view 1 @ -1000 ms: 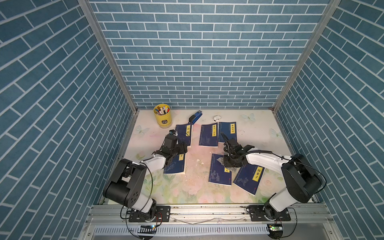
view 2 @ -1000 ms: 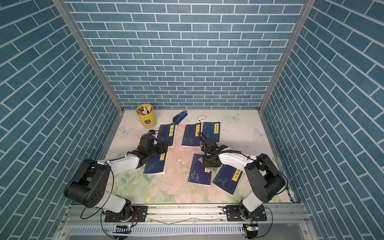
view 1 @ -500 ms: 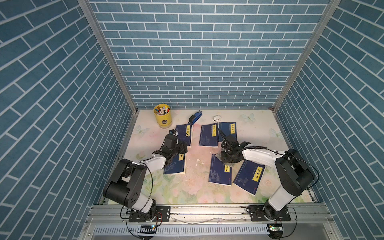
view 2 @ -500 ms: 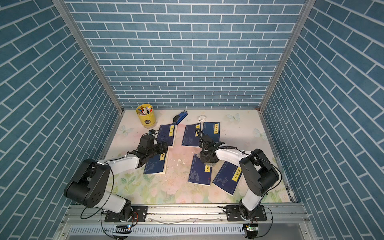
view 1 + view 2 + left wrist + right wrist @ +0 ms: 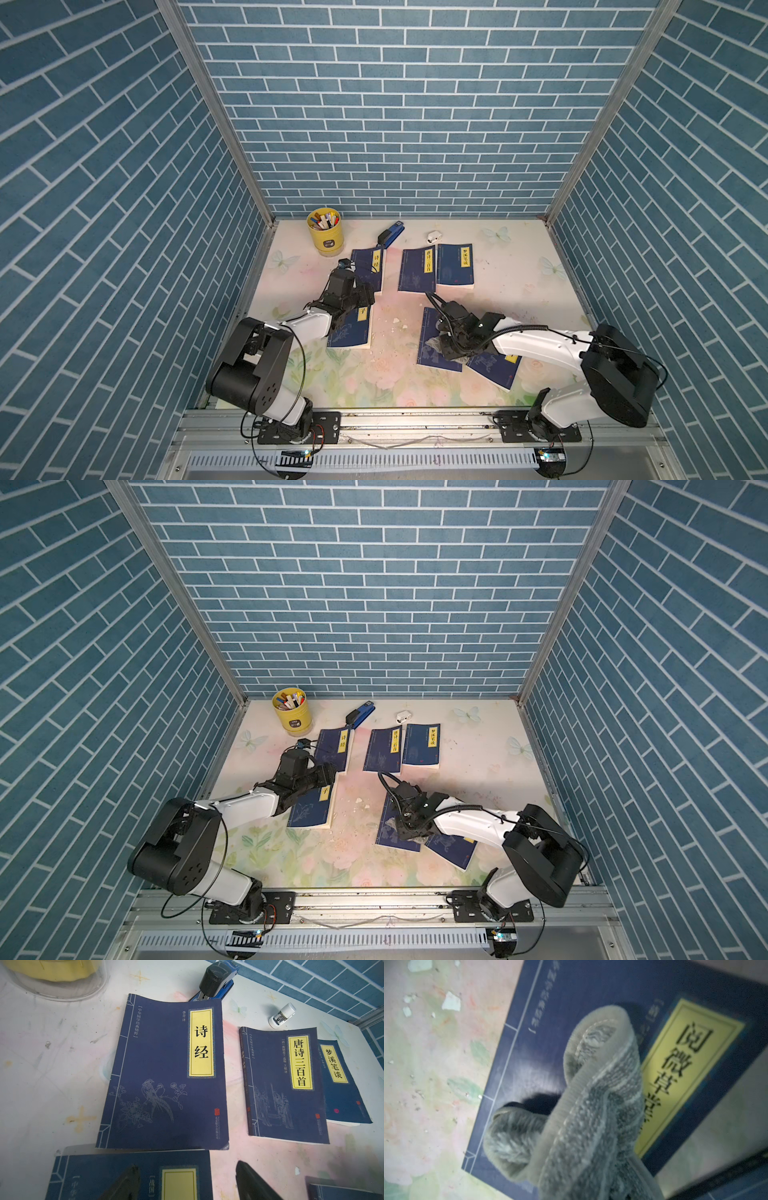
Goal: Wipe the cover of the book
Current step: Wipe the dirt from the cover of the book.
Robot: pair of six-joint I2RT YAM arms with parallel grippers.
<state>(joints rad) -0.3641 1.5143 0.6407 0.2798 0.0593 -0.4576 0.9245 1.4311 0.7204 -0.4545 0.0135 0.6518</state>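
Looking down in both top views, we see a dark blue book (image 5: 429, 360) lying flat on the flowered table (image 5: 519, 286), right of centre in the lower half of the frame. A grey cloth (image 5: 432, 343) rests bunched on its cover. The right gripper (image 5: 451, 351) stands over the cloth with its fingers closed narrow on it. In the right wrist view the cloth (image 5: 591, 1095) rises toward the lens and hides the fingers, close beside the book's yellow title label (image 5: 685, 1076). A second blue book (image 5: 494, 365) lies just beside it, lower right, partly under the arm. Left of centre, the left gripper (image 5: 365, 300) hovers over another blue book (image 5: 353, 332). In the left wrist view its fingers (image 5: 124, 1183) stand wide apart, holding nothing, and we cannot tell whether they touch the cover. Three more blue books (image 5: 417, 270) lie in a row above. A yellow cup (image 5: 325, 239) of pens, a blue stapler (image 5: 390, 233) and a small white object (image 5: 433, 237) sit along the upper edge of the table.
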